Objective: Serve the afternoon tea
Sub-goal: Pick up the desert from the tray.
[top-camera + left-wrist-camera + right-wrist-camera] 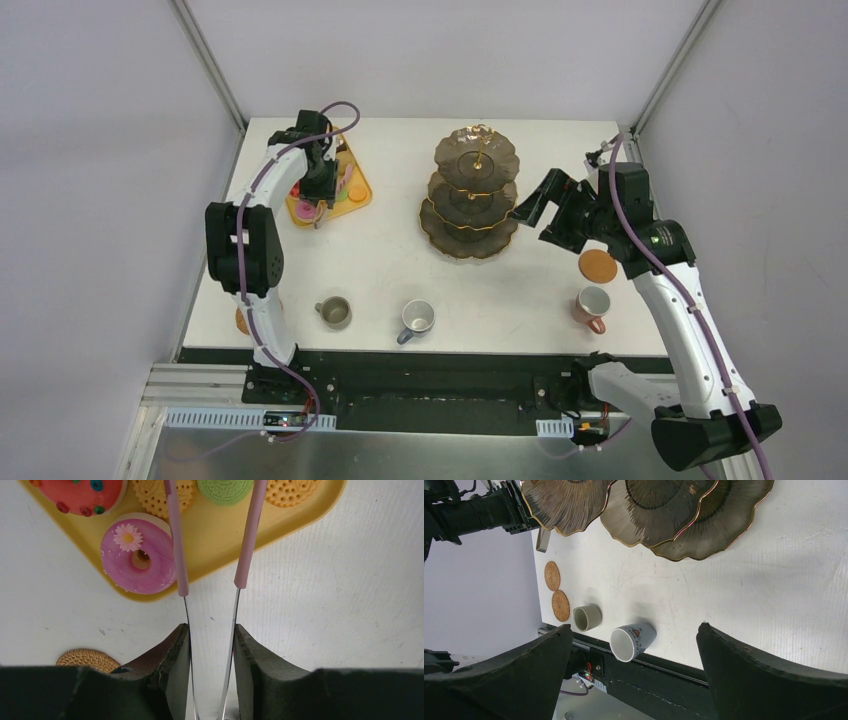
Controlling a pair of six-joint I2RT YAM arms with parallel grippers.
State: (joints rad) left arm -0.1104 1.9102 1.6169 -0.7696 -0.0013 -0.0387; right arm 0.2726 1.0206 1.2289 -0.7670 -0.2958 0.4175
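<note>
Left gripper point(211, 645) is clamped on the tongs point(248, 540), fingers pinching the bare metal blades from both sides. Jaws are only partway in, so the two pink arms stand apart w/ a gap. The arms reach over the yellow tray point(215, 545), but the tips run off the wrist view's top edge, so I can't tell if they pinch anything.

On the tray:
- green macaron point(225, 490) sits btwn the arms at the far end
- pink doughnut point(120, 565) is at the tray's near corner, right against one arm
- red doughnut point(80, 492) and orange macarons point(150, 495) are further in

Step, as I judge it: grab one treat off the tray and carry it to the stand point(450, 225), right of the tray, tiers look bare.

Doing it well:
- centre tips on one piece only, prob. the macaron
- squeeze slow, since too hard may pop it out
- lift straight up clear of the tray rim before swinging right
- watch for dragging the pink doughnut

Right gripper point(632, 625) is spread wide and empty, well right of the tray, just past the stand. Mugs point(417, 318) stand on my side of the tray.
</note>
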